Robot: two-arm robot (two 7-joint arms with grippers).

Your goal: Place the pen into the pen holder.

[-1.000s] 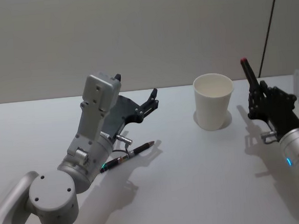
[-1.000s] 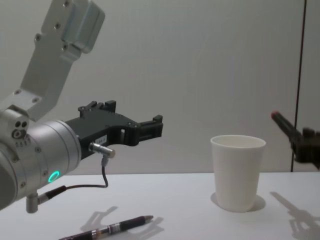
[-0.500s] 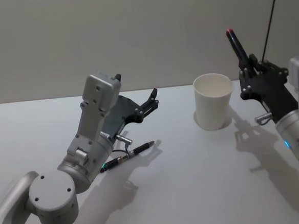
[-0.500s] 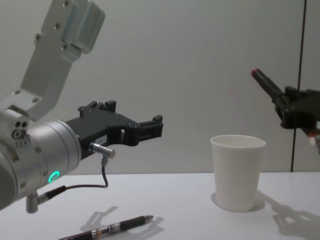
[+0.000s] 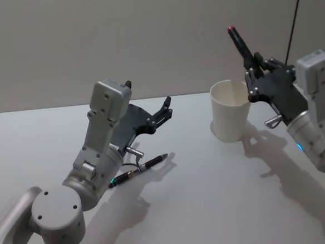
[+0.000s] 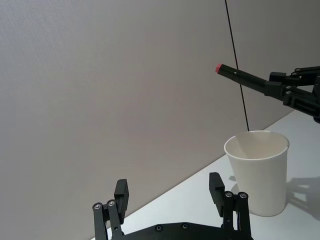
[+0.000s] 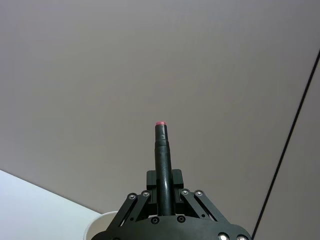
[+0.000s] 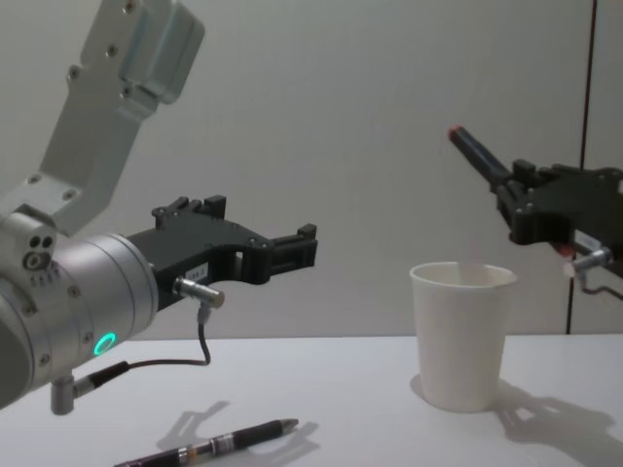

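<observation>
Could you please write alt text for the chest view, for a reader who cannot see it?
The right hand, up at the right of the white paper cup, holds a tilted black pen with a red end. At left, the open left hand hovers over a second pen lying on the table.

White table (image 5: 213, 202); grey wall (image 5: 145, 34); thin black cable (image 5: 293, 23).

place: robot lab bench | signs: plain white table (image 5: 213, 208) — blank grey wall (image 5: 145, 34)
</observation>
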